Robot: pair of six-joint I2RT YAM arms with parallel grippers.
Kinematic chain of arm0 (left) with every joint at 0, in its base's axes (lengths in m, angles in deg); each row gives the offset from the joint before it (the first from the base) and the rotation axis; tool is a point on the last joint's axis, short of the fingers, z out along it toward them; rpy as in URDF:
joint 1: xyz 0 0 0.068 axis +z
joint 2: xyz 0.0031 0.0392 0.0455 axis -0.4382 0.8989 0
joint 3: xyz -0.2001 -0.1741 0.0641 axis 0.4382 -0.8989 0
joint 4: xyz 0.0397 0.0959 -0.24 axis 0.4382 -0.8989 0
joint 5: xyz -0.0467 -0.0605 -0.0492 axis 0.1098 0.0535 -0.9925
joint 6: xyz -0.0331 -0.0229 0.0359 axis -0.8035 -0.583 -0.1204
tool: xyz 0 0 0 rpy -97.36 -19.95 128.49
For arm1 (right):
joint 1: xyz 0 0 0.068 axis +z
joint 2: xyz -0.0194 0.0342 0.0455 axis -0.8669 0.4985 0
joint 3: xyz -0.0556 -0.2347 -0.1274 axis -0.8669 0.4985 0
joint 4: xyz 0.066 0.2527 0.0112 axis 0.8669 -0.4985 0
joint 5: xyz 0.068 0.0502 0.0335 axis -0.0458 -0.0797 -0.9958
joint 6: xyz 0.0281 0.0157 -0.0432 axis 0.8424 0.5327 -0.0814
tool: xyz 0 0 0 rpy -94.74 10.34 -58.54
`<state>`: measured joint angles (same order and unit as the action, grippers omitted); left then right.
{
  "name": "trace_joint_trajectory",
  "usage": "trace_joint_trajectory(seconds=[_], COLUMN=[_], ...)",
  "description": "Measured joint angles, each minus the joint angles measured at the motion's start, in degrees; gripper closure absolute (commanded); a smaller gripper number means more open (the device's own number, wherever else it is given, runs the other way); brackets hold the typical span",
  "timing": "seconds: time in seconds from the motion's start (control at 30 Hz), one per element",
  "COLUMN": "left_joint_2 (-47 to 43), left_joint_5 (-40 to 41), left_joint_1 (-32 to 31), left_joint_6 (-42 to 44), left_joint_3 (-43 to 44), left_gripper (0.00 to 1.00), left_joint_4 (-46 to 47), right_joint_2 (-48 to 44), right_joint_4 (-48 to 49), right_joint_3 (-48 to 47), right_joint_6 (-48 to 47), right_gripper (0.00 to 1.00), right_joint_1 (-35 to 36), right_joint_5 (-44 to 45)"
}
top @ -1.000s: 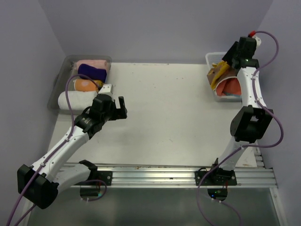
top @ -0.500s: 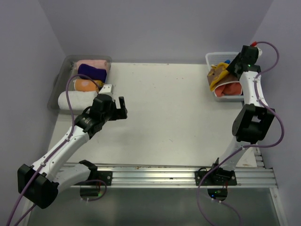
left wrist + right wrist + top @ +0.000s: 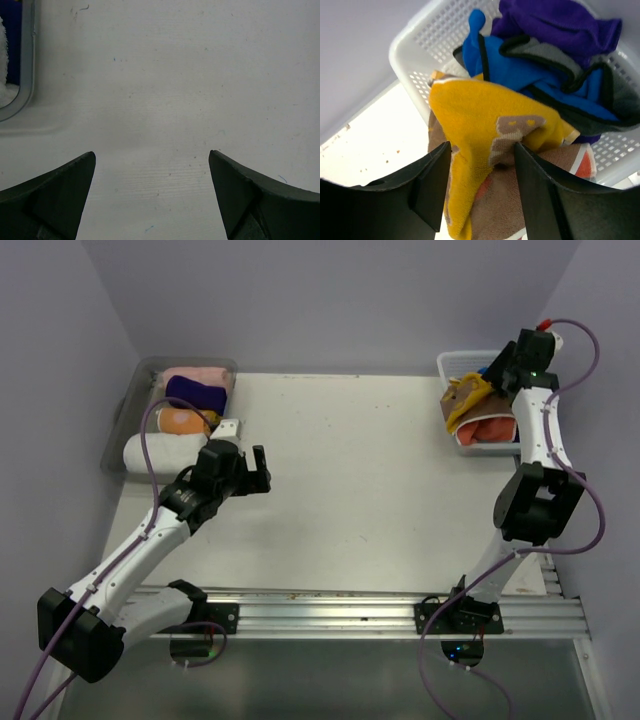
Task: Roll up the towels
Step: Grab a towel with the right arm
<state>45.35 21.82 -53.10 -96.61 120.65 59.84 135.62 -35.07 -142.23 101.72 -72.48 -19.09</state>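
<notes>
Rolled towels (image 3: 195, 392) in bin (image 3: 115, 435) — left, loose towels (image 3: 468, 400) in basket (image 3: 460, 356) — right

White table (image 3: 350, 460), grey bin (image 3: 118, 430) far left, white basket (image 3: 447, 362) far right

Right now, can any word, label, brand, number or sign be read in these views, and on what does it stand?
None can be read in any view.
The yellow towel carries brown patches: a pattern, not letters.
The white basket and the clear bin show no label.
</notes>
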Motion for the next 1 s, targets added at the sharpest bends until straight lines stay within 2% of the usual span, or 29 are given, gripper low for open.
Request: trace_joint_trajectory(seconds=[0.23, 0.33, 0.4, 0.5, 1.0], left_joint_2=[-0.09, -0.15, -0.17, -0.2, -0.98], left_joint_5=[0.0, 0.0, 0.02, 0.02, 0.02], left_joint_1=[0.0, 0.0, 0.0, 0.0, 0.0], left_joint_6=[0.0, 0.0, 0.0, 0.0, -0.02], left_joint_3=[0.0, 0.0, 0.0, 0.0, -1.09], left_gripper=[0.0, 0.0, 0.0, 0.0, 0.0], left_joint_4=[-0.02, -0.04, -0.07, -0.09, 0.07], right_joint_2=[2.6, 4.57, 5.4, 5.57, 2.67], right_joint_4=[-0.46, -0.87, -1.25, -1.6, -1.2], right_joint_3=[-8.09, -9.75, -9.79, -8.63, -3.5], right_joint_6=[-0.63, -0.61, -0.59, -0.63, -2.32], right_gripper=[0.45, 0.4, 0.34, 0.31, 0.23], right_joint_1=[0.0, 0.0, 0.0, 0.0, 0.0], right_joint_5=[1.18, 1.2, 1.33, 2.03, 7.17])
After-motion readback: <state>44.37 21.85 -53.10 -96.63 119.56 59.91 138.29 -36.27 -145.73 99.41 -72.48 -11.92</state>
